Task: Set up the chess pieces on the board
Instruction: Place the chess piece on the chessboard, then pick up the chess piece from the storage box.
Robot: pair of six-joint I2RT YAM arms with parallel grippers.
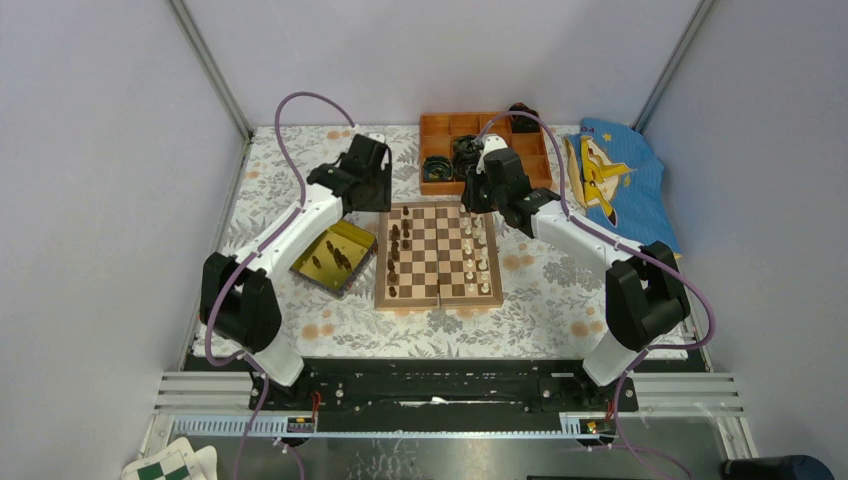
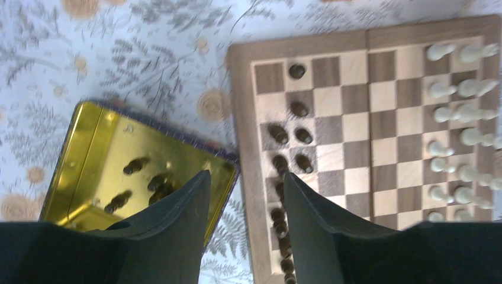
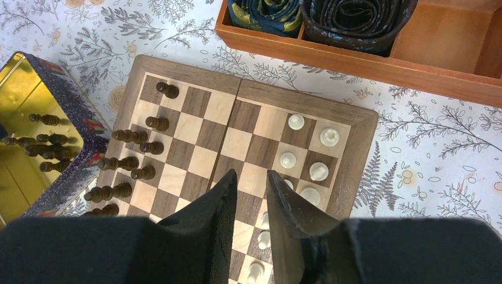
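Left gripper (image 2: 244, 177): jaws wide, nothing between them, the board's border showing in the gap.
Right gripper (image 3: 251, 175): jaws narrow, empty, over mid squares.
Board (image 1: 437, 256): centre of the top view.
Dark pieces (image 3: 131, 136): left columns; more lie in the gold tray (image 3: 19, 89).
Pale pieces (image 3: 319, 171): right columns.

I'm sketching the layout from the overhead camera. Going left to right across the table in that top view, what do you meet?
Gold tray → dark brown chess pieces on the left side of the board → pale chess pieces on its right side → blue cloth.
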